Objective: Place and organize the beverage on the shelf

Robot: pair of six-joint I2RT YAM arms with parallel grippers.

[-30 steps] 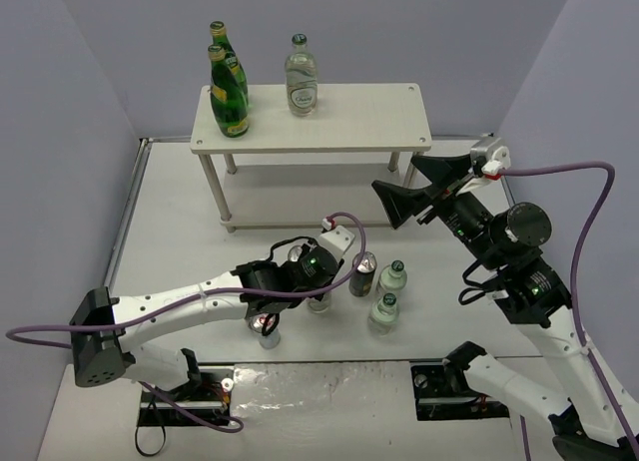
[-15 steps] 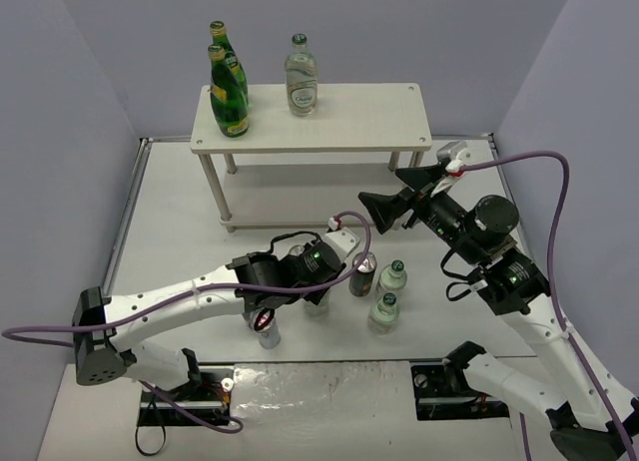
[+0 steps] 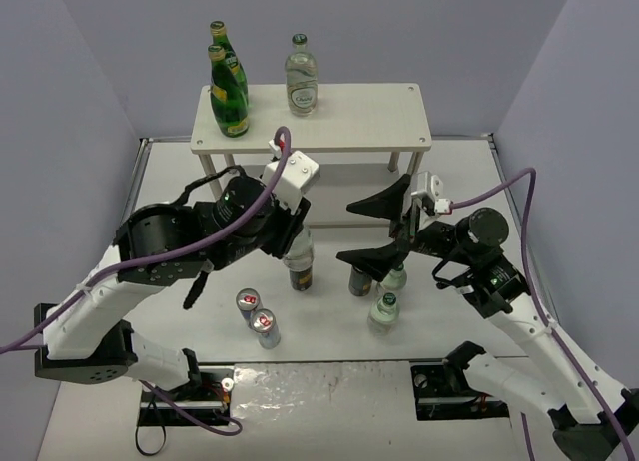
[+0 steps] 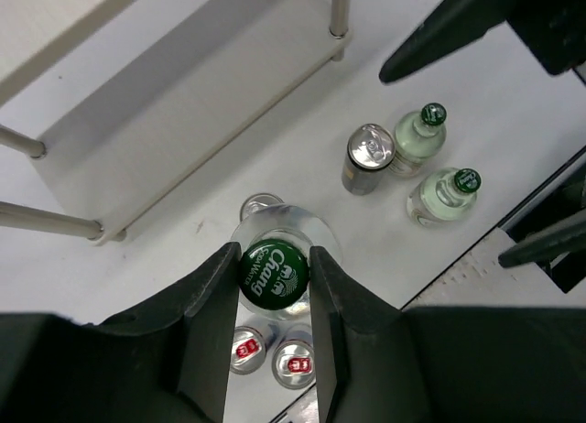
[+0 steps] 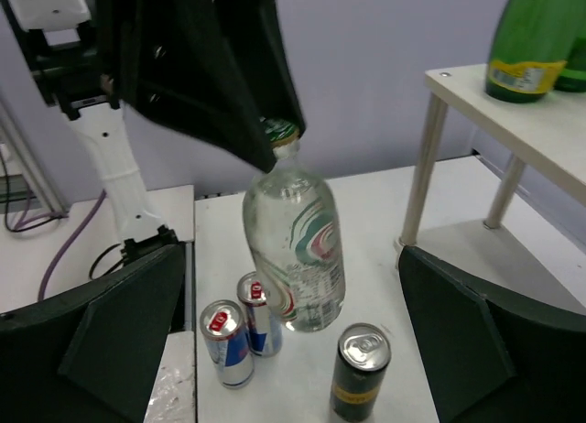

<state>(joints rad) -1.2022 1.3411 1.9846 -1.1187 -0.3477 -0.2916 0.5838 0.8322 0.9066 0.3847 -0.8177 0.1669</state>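
The shelf (image 3: 349,117) stands at the back and carries two dark-green bottles (image 3: 228,94) and one clear bottle (image 3: 301,80). My left gripper (image 3: 298,243) is shut on the green cap (image 4: 273,276) of a clear bottle (image 5: 295,244) and holds it in the air above a black can (image 3: 302,277). My right gripper (image 3: 384,227) is open and empty, its fingers (image 5: 119,331) spread wide, just above a second black can (image 3: 359,280) and two clear green-capped bottles (image 3: 393,274) (image 3: 384,309). Two silver-blue-red cans (image 3: 258,316) stand at the front left.
The shelf's lower tier (image 4: 183,103) is bare between thin white legs (image 4: 341,11). The table's front edge (image 3: 329,366) runs just behind the arm bases. Purple cables (image 3: 519,182) loop beside both arms.
My left gripper has lifted the clear bottle off the table and risen toward the shelf. My right gripper has swung down and left over the drinks in the middle.
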